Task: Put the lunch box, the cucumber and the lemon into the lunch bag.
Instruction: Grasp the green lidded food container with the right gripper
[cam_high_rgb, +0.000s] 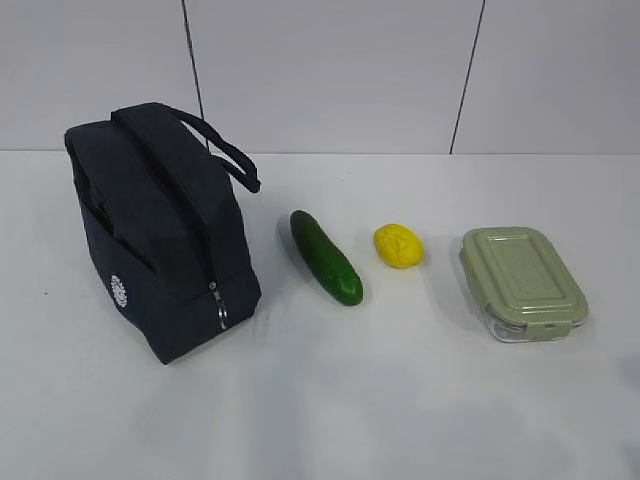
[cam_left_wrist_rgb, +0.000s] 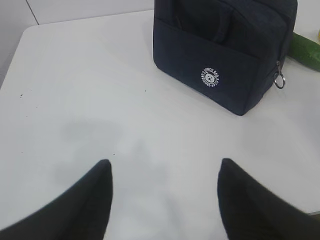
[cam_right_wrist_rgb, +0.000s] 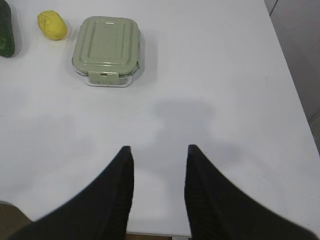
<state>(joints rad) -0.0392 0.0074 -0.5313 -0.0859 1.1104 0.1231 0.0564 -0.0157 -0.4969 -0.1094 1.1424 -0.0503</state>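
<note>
The navy lunch bag (cam_high_rgb: 160, 235) stands on the left of the white table, its zipper closed with the ring pull (cam_high_rgb: 221, 312) hanging at the near end. To its right lie the dark green cucumber (cam_high_rgb: 326, 257), the yellow lemon (cam_high_rgb: 398, 246) and the lunch box (cam_high_rgb: 522, 283) with its sage-green lid on. My left gripper (cam_left_wrist_rgb: 164, 162) hangs open above bare table, well short of the lunch bag (cam_left_wrist_rgb: 225, 50). My right gripper (cam_right_wrist_rgb: 159, 148) is open too, over the table's near edge, far from the lunch box (cam_right_wrist_rgb: 106, 49), the lemon (cam_right_wrist_rgb: 52, 25) and the cucumber (cam_right_wrist_rgb: 6, 31). Neither gripper appears in the exterior view.
The white table (cam_high_rgb: 400, 400) ends at a pale panelled wall (cam_high_rgb: 340, 70) behind. In the right wrist view the table's right edge (cam_right_wrist_rgb: 295, 85) and near edge show. The left wrist view shows the table's far left corner (cam_left_wrist_rgb: 25, 35).
</note>
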